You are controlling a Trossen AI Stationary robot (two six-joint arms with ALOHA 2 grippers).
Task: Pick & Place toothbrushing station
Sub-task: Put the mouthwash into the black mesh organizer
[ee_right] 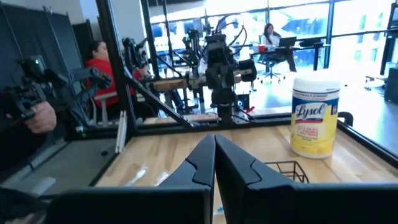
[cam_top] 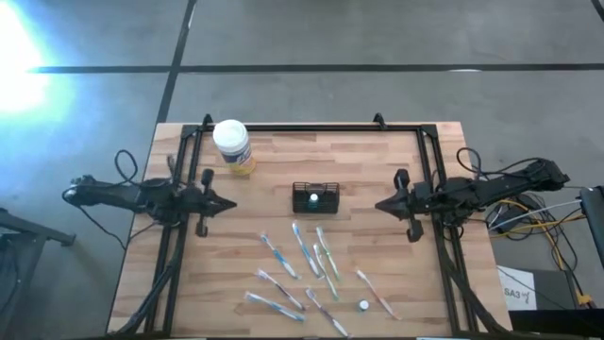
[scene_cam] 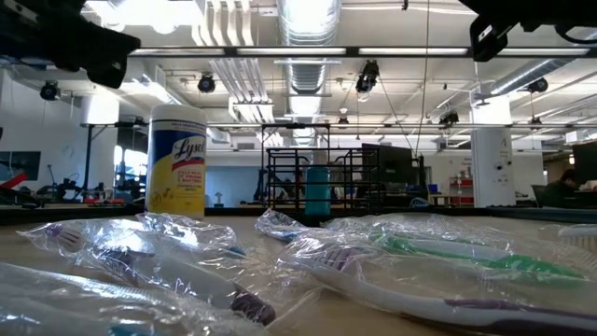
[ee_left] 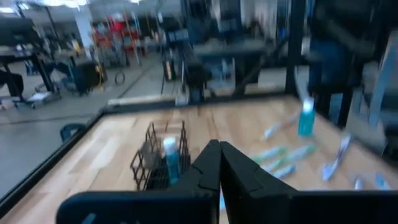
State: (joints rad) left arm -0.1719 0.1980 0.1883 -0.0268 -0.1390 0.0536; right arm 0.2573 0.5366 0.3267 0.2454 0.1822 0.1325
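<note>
At table centre, high view: the toothbrushing station (cam_top: 315,197) was seen sitting upright as a small black wire holder with a little tube inside, between the two arms and well apart from both. The wrapped toothbrushes (cam_top: 304,250) were scattered nearer the front edge, and the white-lidded jar (cam_top: 232,145) was parked off toward the back left.
Left gripper (cam_top: 230,202): held above the table at the left side, fingers pinched together on nothing.
Right gripper (cam_top: 380,205): mirrored on the right side, also clamped with nothing in it.
Low view: the station (scene_cam: 311,180) was caught behind the brushes, just beside the jar (scene_cam: 177,161).
Left wrist view: the holder (ee_left: 163,163) was off to the left of the closed fingertips (ee_left: 211,160).
Right wrist view: only a corner of the wire basket (ee_right: 287,169) was visible.
Step tip, probably: fingers should be opened first, then the rim approached from above so nothing gets tipped.
</note>
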